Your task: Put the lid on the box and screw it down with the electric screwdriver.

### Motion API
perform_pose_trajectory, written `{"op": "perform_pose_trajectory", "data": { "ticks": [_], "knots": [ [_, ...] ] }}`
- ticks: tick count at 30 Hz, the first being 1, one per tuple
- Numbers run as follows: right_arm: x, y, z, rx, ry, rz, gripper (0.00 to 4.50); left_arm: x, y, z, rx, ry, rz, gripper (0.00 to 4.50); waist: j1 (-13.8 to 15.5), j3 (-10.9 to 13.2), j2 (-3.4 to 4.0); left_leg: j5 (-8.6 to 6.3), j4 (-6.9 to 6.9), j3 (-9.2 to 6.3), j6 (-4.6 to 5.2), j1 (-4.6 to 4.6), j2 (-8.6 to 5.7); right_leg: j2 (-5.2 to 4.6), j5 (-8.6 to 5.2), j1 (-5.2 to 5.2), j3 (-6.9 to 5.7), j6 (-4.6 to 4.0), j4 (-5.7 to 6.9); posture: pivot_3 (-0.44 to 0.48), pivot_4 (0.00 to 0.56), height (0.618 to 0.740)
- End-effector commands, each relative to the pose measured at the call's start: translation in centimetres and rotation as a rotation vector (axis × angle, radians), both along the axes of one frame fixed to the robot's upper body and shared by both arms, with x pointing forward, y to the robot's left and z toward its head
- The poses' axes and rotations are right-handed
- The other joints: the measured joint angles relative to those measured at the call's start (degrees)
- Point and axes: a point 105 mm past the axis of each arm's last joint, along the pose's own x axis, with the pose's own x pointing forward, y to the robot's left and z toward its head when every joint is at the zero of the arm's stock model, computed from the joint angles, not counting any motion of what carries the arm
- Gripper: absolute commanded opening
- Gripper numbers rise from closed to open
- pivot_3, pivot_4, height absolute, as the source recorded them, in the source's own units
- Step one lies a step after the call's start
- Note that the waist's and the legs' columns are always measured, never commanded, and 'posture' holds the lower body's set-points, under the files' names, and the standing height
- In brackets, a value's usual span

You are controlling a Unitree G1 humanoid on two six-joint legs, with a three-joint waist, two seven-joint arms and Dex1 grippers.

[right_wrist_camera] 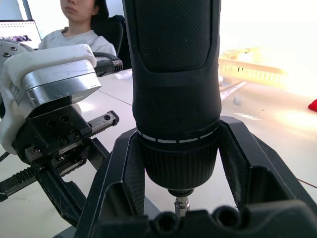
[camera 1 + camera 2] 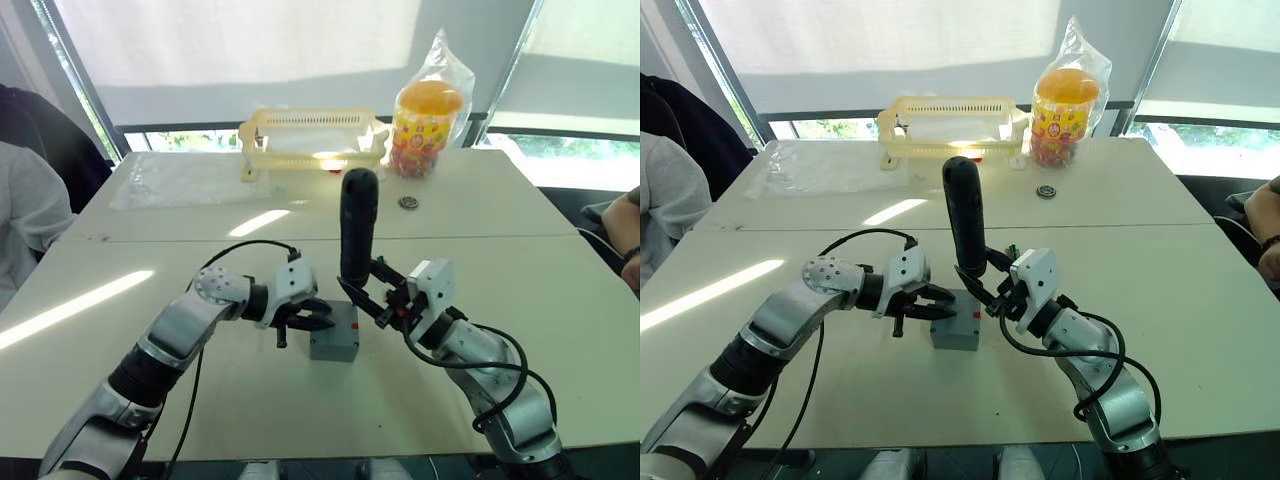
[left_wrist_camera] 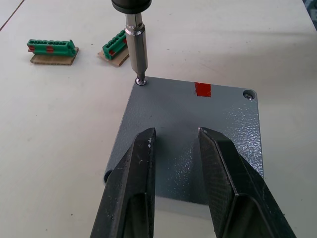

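left wrist view, at the white table [image 2: 560,330]: the thin flat grey-blue plastic lid [image 3: 188,134] already sits on the small grey-blue plastic box [image 2: 334,340], near the table's front edge, as the thick black pen-shaped electric screwdriver [image 2: 358,225] stands nearly upright, its metal bit on a corner screw [image 3: 141,81]. the right gripper [image 2: 372,290] reaches in from the right, forearm low, fingers clamped round the tool's lower body. the left gripper [image 3: 174,136] reaches in level, fingers parted and holding nothing, tips over the lid. both plastic parts look rigid, light and likely to slide; bracing the box's sides seems wise.
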Motion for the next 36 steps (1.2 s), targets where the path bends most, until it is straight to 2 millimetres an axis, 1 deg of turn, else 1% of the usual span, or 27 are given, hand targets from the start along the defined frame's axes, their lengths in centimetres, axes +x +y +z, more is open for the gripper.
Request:
{"op": "perform_pose_trajectory", "data": {
  "ticks": [1,6,11,13,16,21,30,36],
  "knots": [
    [-0.3,0.0,-4.8,-0.062,0.203,0.006,1.72,-0.3,0.2,-1.2,0.042,0.018,0.004,1.33,0.01,-0.17,-0.01,0.0,-0.03,0.0,0.0,0.0,0.0,0.0,0.0,0.01,0.0,0.0,-0.04,0.0,0.15,0.74],
    [-0.1,-0.1,-4.9,-0.067,0.2,-0.005,1.72,-0.3,-0.1,-1.3,0.04,0.02,0.003,1.33,0.01,-0.3,0.02,0.0,-0.17,0.0,0.0,0.05,0.01,0.0,0.0,0.08,-0.01,-0.01,-0.24,0.0,0.15,0.74],
    [0.5,-0.7,-3.9,-0.069,0.158,-0.037,1.72,-0.4,0.0,-1.7,0.051,0.024,0.005,1.33,0.04,-0.31,0.01,0.0,-0.2,0.01,0.0,0.05,0.01,0.0,0.01,0.16,-0.01,-0.02,-0.41,0.0,0.15,0.74],
    [0.5,-0.9,-3.8,-0.072,0.16,-0.037,1.72,-0.5,0.1,-1.8,0.056,0.028,0.004,1.33,0.06,-0.31,0.02,0.0,-0.2,0.01,0.0,0.06,0.01,-0.01,0.01,0.17,-0.02,-0.02,-0.43,0.0,0.15,0.74],
    [0.3,-0.9,-4.9,-0.074,0.202,-0.037,1.72,-0.6,0.0,-2.0,0.058,0.038,0.001,1.33,0.08,-0.32,0.01,0.0,-0.21,0.0,0.0,0.06,0.01,-0.02,0.01,0.18,-0.02,-0.02,-0.45,0.0,0.15,0.74],
    [0.5,-0.8,-5.6,-0.067,0.225,-0.052,1.72,-0.8,-0.1,-2.0,0.057,0.042,0.0,1.33,0.06,-0.49,-0.01,0.0,-0.24,-0.01,0.0,0.06,0.02,-0.03,0.01,0.2,-0.03,-0.02,-0.5,0.0,0.15,0.74],
    [0.7,-1.0,-5.8,-0.07,0.227,-0.056,1.72,-0.9,-0.1,-2.0,0.057,0.042,0.004,1.33,0.08,-0.84,0.01,-0.01,-0.28,-0.04,-0.01,0.08,0.05,-0.08,0.01,0.27,-0.06,-0.03,-0.66,0.0,0.15,0.74],
    [0.7,-1.1,-5.6,-0.061,0.219,-0.06,1.72,-0.8,0.0,-2.0,0.058,0.04,0.004,1.33,0.08,-0.86,0.01,-0.02,-0.29,-0.1,-0.02,0.08,0.07,-0.11,0.01,0.28,-0.06,-0.03,-0.68,0.0,0.15,0.74]
  ]
}}
